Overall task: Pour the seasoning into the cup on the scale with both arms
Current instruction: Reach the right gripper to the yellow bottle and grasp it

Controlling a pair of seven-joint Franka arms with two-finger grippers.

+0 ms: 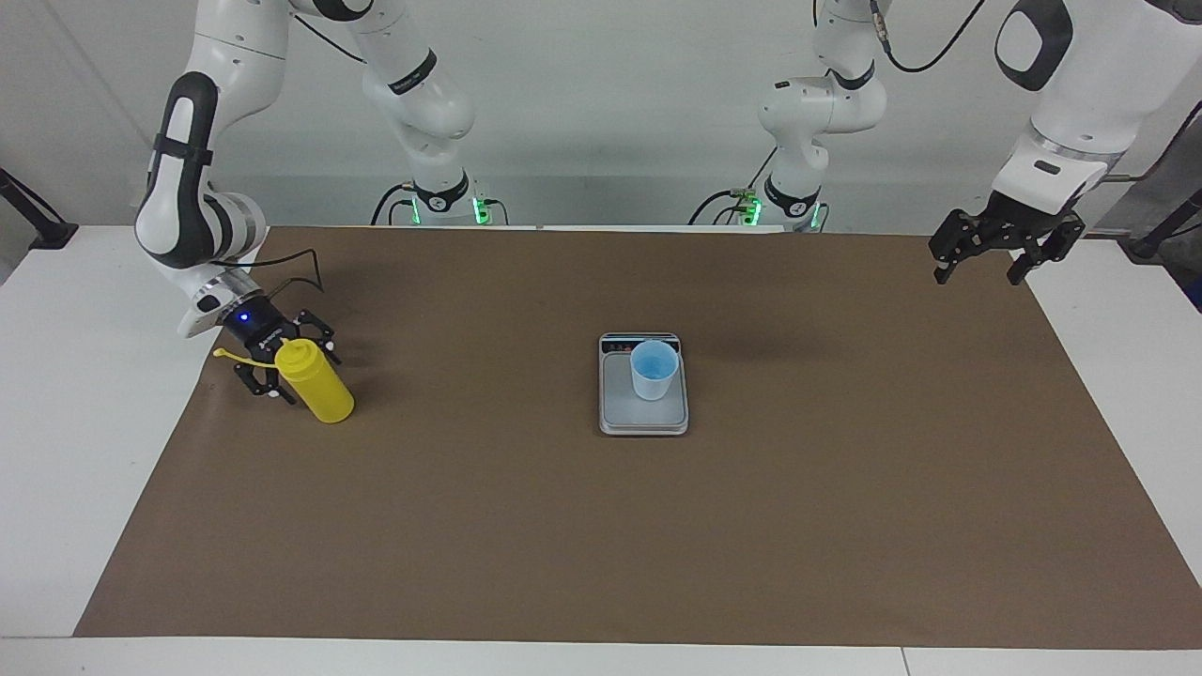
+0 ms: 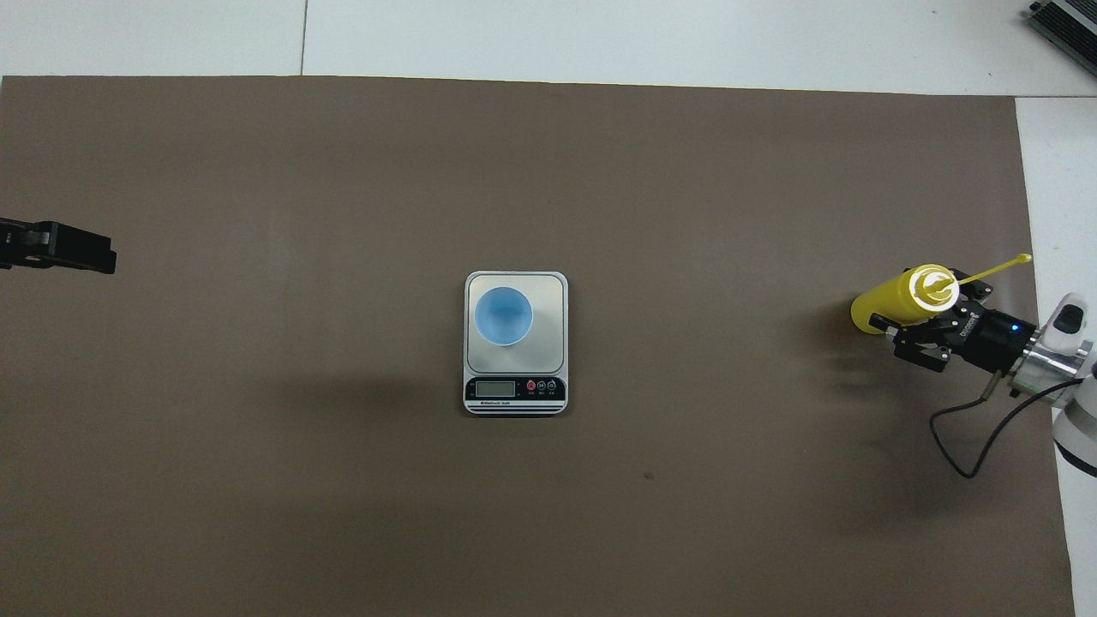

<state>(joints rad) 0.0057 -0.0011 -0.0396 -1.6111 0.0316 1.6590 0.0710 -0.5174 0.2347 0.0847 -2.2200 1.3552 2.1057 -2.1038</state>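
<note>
Brown mat (image 1: 601,526) covering the table, silver scale (image 1: 643,413) at its centre with the blue cup (image 1: 654,369) standing on the plate. Toward the right arm's end, yellow seasoning bottle (image 1: 317,385) upright, right gripper (image 1: 285,361) spread around its upper part, seemingly not yet squeezing. Left gripper (image 1: 1005,255) spread, empty, waiting above the mat's other end. Grasp step; next, closing squarely, then lifting. Contact with the bottle unclear; bottle contents unseen

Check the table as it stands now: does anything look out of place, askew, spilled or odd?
Nothing stands out. The yellow bottle stands upright, cap strap trailing, with the open right gripper around its top. The cup sits upright on the scale. No spill shows. The left gripper waits.
</note>
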